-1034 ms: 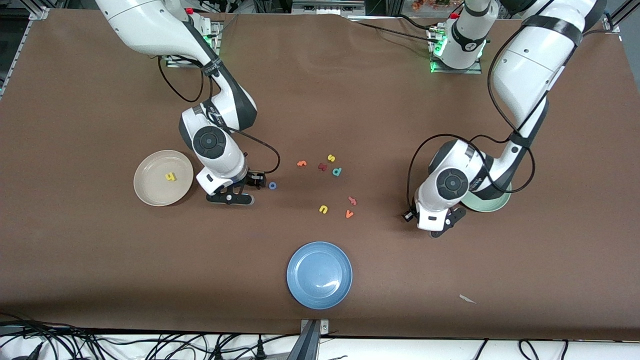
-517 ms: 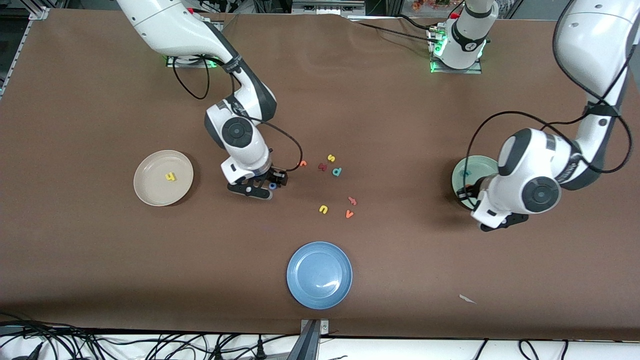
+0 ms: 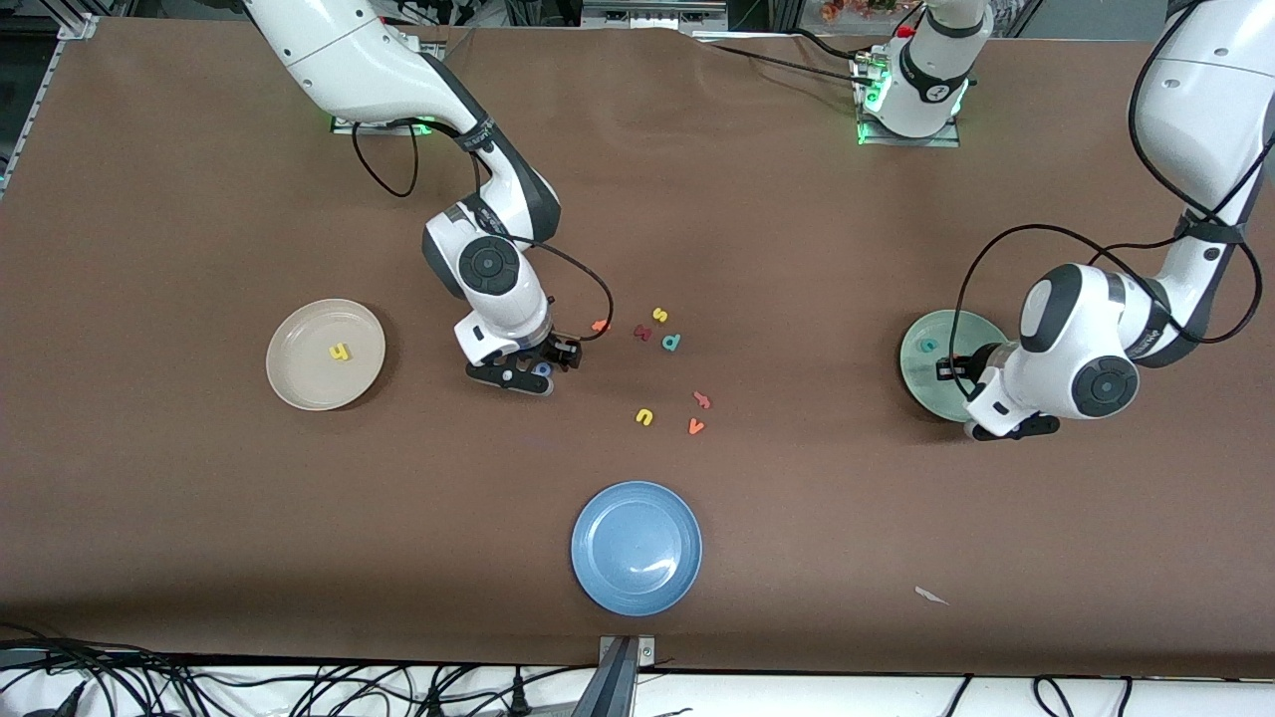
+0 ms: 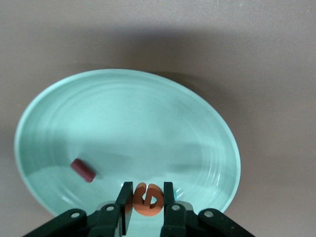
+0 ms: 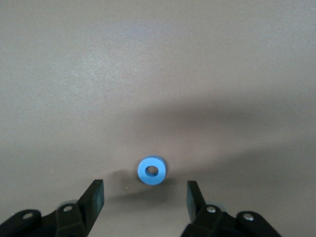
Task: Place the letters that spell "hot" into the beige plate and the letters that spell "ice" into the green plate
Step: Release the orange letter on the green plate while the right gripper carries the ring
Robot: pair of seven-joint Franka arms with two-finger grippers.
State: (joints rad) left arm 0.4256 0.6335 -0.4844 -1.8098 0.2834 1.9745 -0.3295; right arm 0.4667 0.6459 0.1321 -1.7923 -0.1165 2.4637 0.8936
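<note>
The beige plate [image 3: 299,383] holds the yellow h [image 3: 341,351]. Between that plate and the loose letters, the blue o [image 3: 543,369] [image 5: 151,171] lies on the table. My right gripper [image 3: 523,378] [image 5: 144,192] hangs open just above it, and the ring is slightly ahead of the fingertips. My left gripper [image 3: 1001,426] [image 4: 147,200] is shut on the orange e [image 4: 147,199] over the green plate [image 3: 921,373] [image 4: 128,118]. That plate holds the teal c [image 3: 928,346] and the dark red i [image 4: 83,170]. Two orange letters [image 3: 600,325] [image 3: 696,426] lie mid-table; I cannot tell which is the t.
A blue plate [image 3: 637,548] sits nearest the front camera. Loose mid-table letters: yellow s [image 3: 659,315], dark red k [image 3: 642,333], teal p [image 3: 671,343], yellow u [image 3: 644,416], salmon f [image 3: 702,400]. A paper scrap [image 3: 931,596] lies toward the left arm's end.
The right gripper has moved from beside the beige plate to over the blue o. The left arm has swung from beside the green plate to over it.
</note>
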